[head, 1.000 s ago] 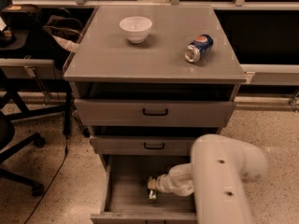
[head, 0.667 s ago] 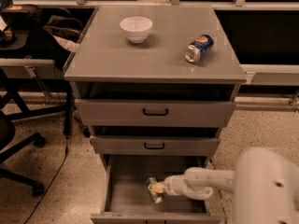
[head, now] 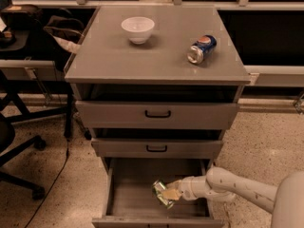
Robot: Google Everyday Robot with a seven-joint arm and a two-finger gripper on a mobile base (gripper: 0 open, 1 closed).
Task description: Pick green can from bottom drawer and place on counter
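Note:
The bottom drawer (head: 128, 194) is pulled open beneath the two upper drawers. Inside it, toward the right front, the green can (head: 159, 192) is held tilted, its silver end facing the back left. My gripper (head: 170, 194) reaches in from the right on a white forearm, and its tan fingers (head: 173, 194) are closed on the can's right side. The counter (head: 156, 46) is the grey cabinet top above.
A white bowl (head: 137, 29) stands on the counter at the back left. A blue-and-red can (head: 201, 48) lies on its side at the right. The two upper drawers (head: 156, 114) stick out slightly over the bottom one. Office chairs (head: 19, 141) stand to the left.
The bulky upper arm has swung right and out of the drawer's front. The forearm now stretches in from the right, and the green can shows in the fingers.

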